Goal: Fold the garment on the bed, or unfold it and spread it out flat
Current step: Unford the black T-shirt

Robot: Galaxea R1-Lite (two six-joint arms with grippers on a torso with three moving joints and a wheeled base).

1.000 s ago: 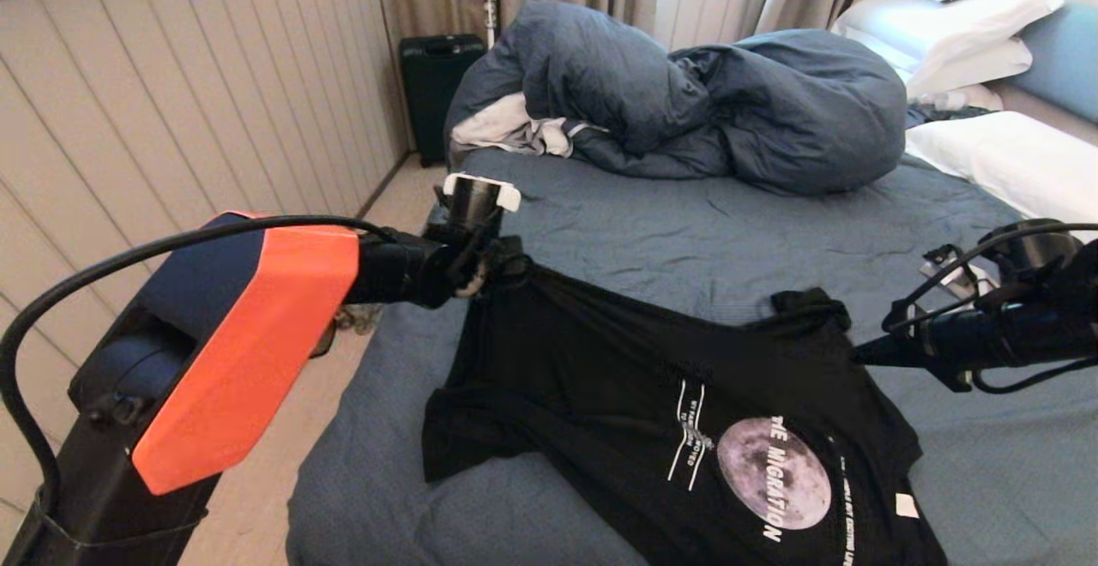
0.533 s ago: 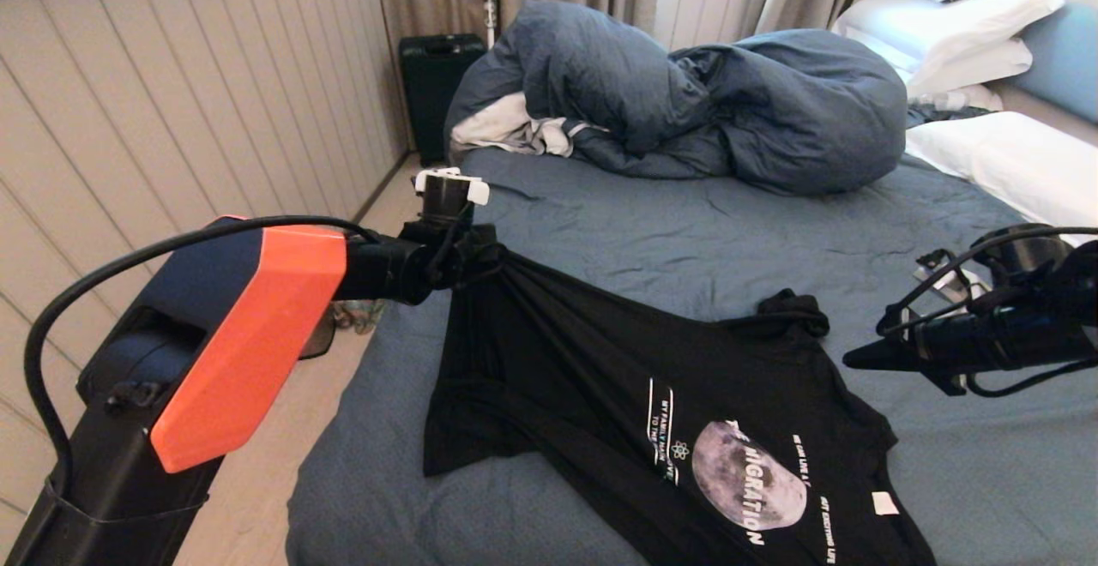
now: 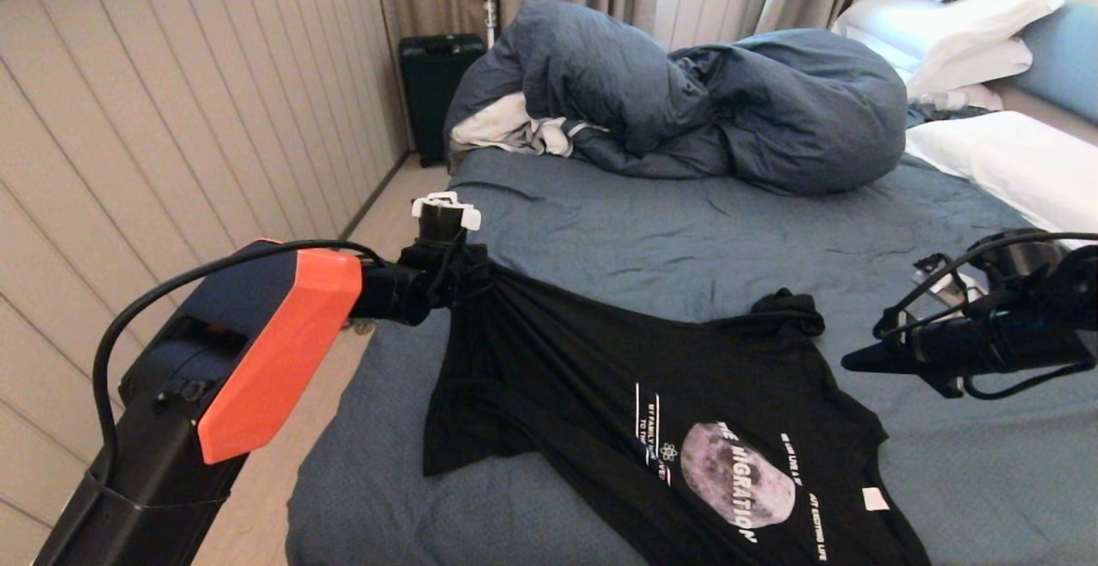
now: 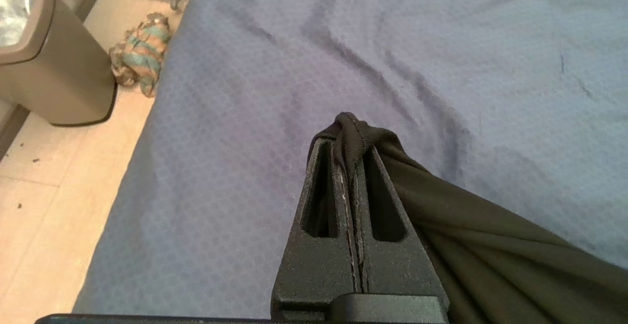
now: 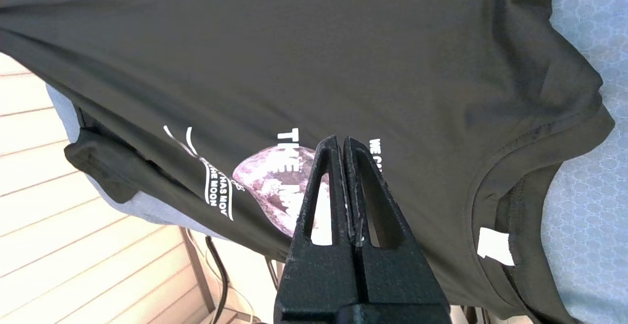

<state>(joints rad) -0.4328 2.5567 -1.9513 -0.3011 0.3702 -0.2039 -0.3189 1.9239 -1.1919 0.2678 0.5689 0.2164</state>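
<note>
Closest to us, the black T-shirt with the grey moon print [image 3: 686, 403] lies on the big bed with the slate-blue sheet [image 3: 686, 240]. Our right gripper [image 3: 849, 361] hangs just above it, fingers closed on nothing. Farther off, our left gripper [image 4: 349, 132] pinches one bunched corner tight, lifting it, we think, to pull the shirt flat.

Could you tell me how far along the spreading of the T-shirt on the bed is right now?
Partly done. The T-shirt lies print-up on the bed, its moon print and neck tag showing. In hand: the left tool is shut on a bunched corner, pulling the cloth taut toward the bed's edge. The right tool is shut and empty, above the bed beside the shirt. Left: the far sleeve is bunched up and folds run across the body.
</note>
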